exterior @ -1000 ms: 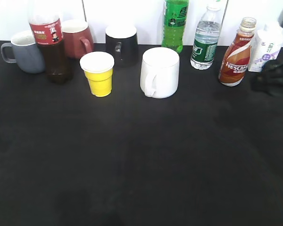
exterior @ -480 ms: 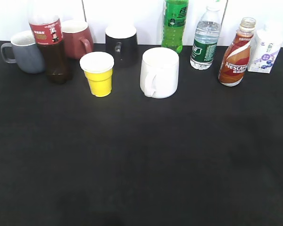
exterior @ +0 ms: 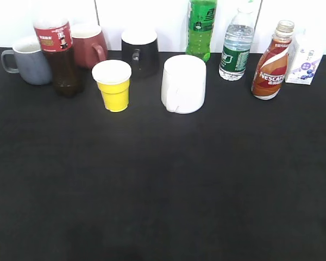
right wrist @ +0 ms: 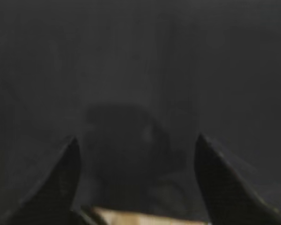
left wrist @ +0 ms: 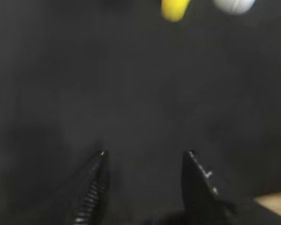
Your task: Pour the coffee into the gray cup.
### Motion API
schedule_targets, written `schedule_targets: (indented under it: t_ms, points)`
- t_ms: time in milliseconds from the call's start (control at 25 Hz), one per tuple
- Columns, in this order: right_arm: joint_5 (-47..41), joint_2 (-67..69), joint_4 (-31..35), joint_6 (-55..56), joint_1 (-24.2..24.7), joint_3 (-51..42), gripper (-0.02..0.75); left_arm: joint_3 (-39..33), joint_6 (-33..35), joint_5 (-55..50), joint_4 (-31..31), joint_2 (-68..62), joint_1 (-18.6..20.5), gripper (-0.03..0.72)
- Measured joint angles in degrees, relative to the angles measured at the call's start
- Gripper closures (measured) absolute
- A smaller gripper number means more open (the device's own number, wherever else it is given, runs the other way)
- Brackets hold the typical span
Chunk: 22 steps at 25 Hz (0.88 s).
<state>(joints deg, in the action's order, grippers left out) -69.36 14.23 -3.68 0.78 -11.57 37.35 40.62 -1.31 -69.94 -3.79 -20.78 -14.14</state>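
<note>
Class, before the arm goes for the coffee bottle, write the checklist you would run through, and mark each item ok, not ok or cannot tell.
1. Coffee bottle upright at far right: ok.
2. Bottle cap off: cannot tell.
3. Gray cup upright, mouth up, far left: ok.
4. Right gripper open and empty: ok.
5. Left gripper open and empty: ok.
6. Room beside the bottle: not ok, the white carton stands close on its right.
</note>
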Motion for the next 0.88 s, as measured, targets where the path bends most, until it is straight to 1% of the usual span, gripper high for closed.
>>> schedule_targets:
  t_ms: [80, 160, 240, 440, 560, 760, 880]
  points:
    - [0.9, -2.4, 0.0, 0.1, 0.0, -5.6, 0.148, -4.3, 0.0, 0.0, 0.1, 0.0, 0.0, 0.305]
    - [4.8, -2.7, 0.0, 0.0, 0.0, -6.8, 0.148, -7.5, 0.0, 0.3, 0.2, 0.0, 0.0, 0.305]
    - [8.2, -2.7, 0.8, -0.3, 0.0, -8.3, 0.148, -7.8, 0.0, 2.3, 0.3, 0.0, 0.0, 0.305]
    - [9.0, -2.7, 1.2, -0.8, 0.0, -8.6, 0.148, -7.8, 0.0, 3.0, 0.7, 0.0, 0.0, 0.305]
    - [9.1, -2.7, 1.2, -0.8, 0.0, -8.6, 0.148, -8.0, 0.0, 3.6, 4.4, 0.0, 0.0, 0.305]
    - [9.2, -2.7, 1.2, -0.8, 0.0, -8.6, 0.148, -8.3, 0.0, 5.0, 3.1, 0.0, 0.0, 0.305]
    - [9.3, -2.7, 1.2, -0.8, 0.0, -8.6, 0.148, -8.3, 0.0, 7.2, 3.1, 0.0, 0.0, 0.329]
